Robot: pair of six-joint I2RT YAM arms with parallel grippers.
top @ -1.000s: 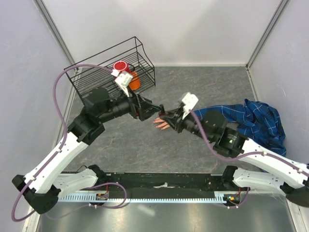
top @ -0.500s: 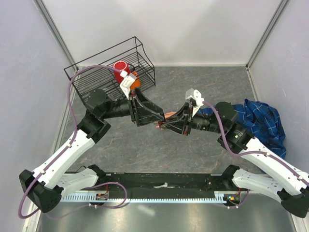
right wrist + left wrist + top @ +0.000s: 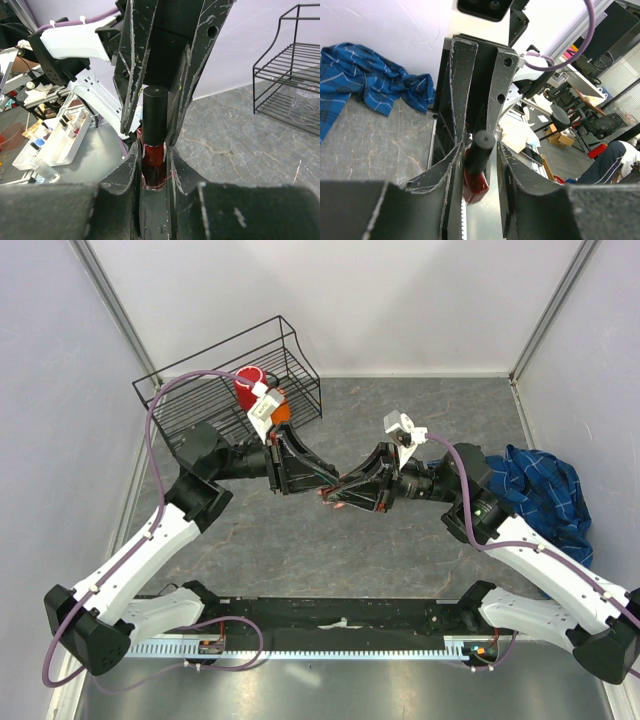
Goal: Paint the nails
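Red-glass polish bottle [image 3: 152,162] clamped in right claw [image 3: 152,170] | left claw [image 3: 480,162] brackets black cap [image 3: 154,112], grip not confirmable | step: uncapping | next: pinch cap, twist off, bottle steady

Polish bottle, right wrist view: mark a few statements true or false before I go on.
1. The right fingers clamp the red glass body of the polish bottle. True.
2. The bottle's black cap has been taken off. False: it sits on the bottle.
3. The left fingers stand on either side of the cap. True.
4. The blue plaid cloth lies inside the wire rack. False: it lies on the table by the right arm, far from the rack.
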